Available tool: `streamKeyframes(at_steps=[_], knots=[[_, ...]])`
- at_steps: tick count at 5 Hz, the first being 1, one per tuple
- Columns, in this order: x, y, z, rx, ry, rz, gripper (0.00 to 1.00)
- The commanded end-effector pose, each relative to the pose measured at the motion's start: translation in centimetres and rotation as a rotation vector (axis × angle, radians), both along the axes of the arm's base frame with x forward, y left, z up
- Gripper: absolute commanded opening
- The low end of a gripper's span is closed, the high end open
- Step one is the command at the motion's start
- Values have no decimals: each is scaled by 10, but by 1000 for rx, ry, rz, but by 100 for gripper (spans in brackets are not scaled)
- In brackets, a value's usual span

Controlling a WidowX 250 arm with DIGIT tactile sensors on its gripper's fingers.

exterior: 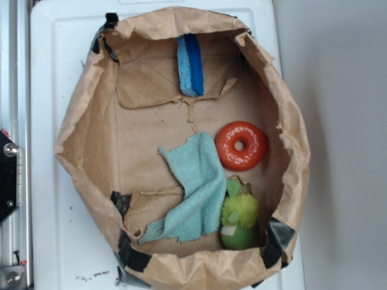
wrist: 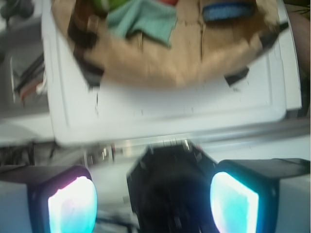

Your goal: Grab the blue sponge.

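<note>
The blue sponge (exterior: 191,64) stands on its edge against the far wall inside the brown paper bag (exterior: 78,127), light blue layer left, royal blue layer right. In the blurred wrist view the sponge (wrist: 227,10) shows at the top right, far from my gripper (wrist: 153,204). The two glowing fingertips (wrist: 73,206) stand wide apart with nothing held between them. The gripper is outside the bag, beyond the edge of the white board (wrist: 184,104). It does not show in the exterior view.
Inside the bag lie a light teal cloth (exterior: 195,190), a red ring (exterior: 241,145) and a green plush toy (exterior: 239,219). The bag's crumpled walls stand up all around. A black robot part (exterior: 7,175) sits at the left edge by a metal rail.
</note>
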State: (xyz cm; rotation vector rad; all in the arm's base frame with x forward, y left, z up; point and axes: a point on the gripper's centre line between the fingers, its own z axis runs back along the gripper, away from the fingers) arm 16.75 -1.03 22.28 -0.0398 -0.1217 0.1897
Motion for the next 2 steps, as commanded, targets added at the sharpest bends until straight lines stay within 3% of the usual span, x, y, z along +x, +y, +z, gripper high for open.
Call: streamKeyframes(at_steps=[1, 2], knots=[[85, 39, -14, 4, -161, 322, 100], [113, 64, -43, 53, -185, 569, 100]])
